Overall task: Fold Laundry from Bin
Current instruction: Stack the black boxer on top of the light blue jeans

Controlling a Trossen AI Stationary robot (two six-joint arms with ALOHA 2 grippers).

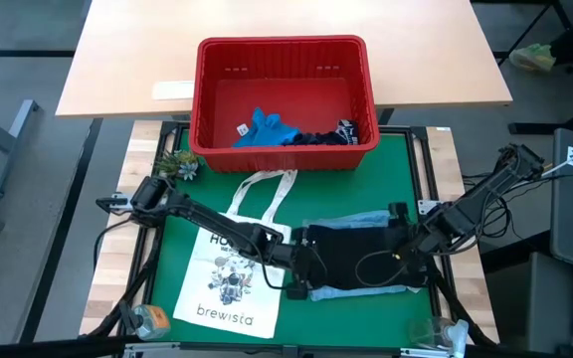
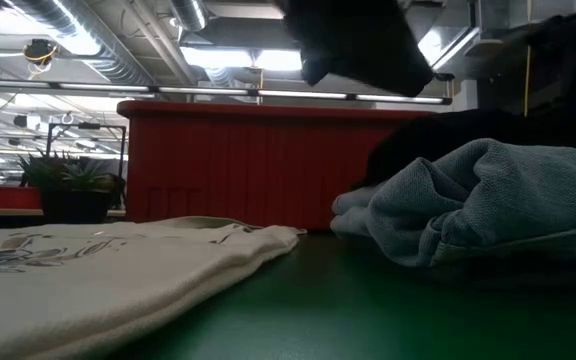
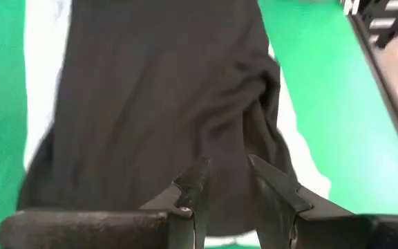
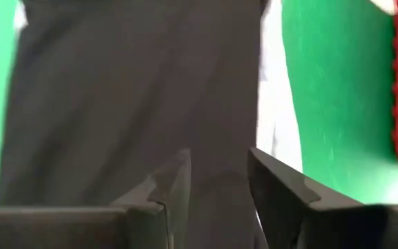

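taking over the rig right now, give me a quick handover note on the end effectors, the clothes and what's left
Left end effector: raised over the left edge of the dark soft garment, fingers above its cloth.
Right end effector: at the garment's right edge, likewise above the cloth.
The dark garment lies on a light blue denim shirt on the green mat, beside the white printed tote bag.
Red slotted plastic bin: a bright blue garment and a dark navy one inside.
Done: two garments out.
Left: fold them, then the bin's two.
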